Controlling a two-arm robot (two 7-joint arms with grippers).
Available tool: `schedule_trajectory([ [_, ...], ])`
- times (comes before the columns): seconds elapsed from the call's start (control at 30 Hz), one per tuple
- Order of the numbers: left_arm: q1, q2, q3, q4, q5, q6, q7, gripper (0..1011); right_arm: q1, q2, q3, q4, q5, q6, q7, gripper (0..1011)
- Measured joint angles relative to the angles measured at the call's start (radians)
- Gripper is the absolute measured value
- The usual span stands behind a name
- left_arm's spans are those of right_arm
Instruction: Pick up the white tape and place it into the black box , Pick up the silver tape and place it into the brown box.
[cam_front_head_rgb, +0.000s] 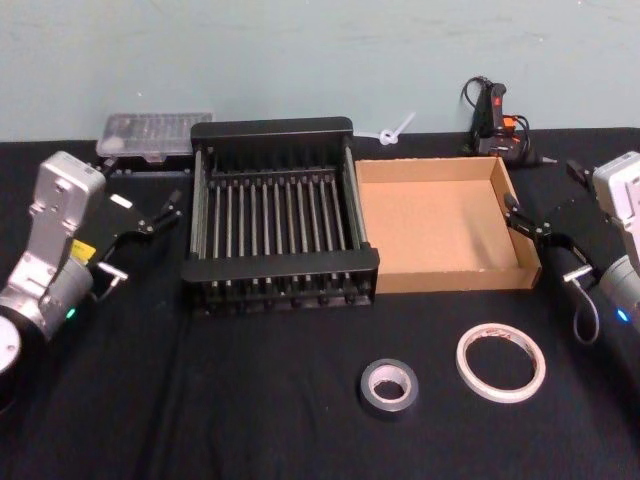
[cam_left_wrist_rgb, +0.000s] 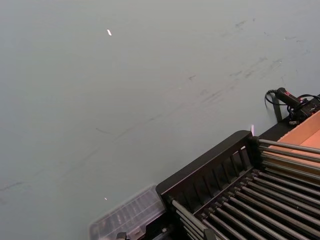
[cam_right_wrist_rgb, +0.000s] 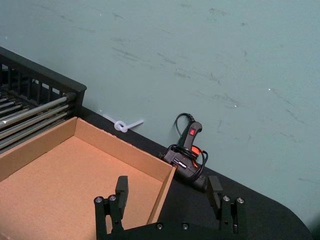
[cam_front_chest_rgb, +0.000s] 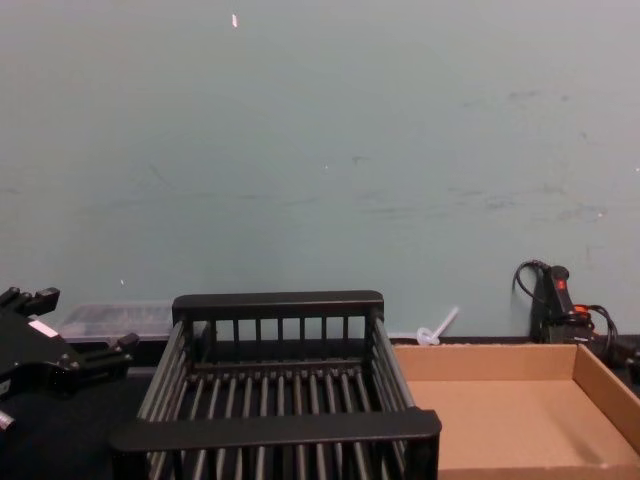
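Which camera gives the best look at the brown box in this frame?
The head view: the whole brown box shows from above, floor bare, beside the black box. The right wrist view shows its floor and far corner beyond the open right gripper. The chest view catches its far walls; the left wrist view, a sliver.

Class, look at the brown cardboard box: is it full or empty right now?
Empty. The brown box shows only its bare cardboard floor; the white tape and silver tape lie on the table in front of it.
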Motion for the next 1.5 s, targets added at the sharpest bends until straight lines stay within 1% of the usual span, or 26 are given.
schedule_trajectory([
  [1.5, 0.0, 0.0, 0.0, 0.0, 0.0, 0.0, 0.0, 1001, 0.0, 0.0, 0.0, 0.0, 0.0, 0.0, 0.0, 1002],
])
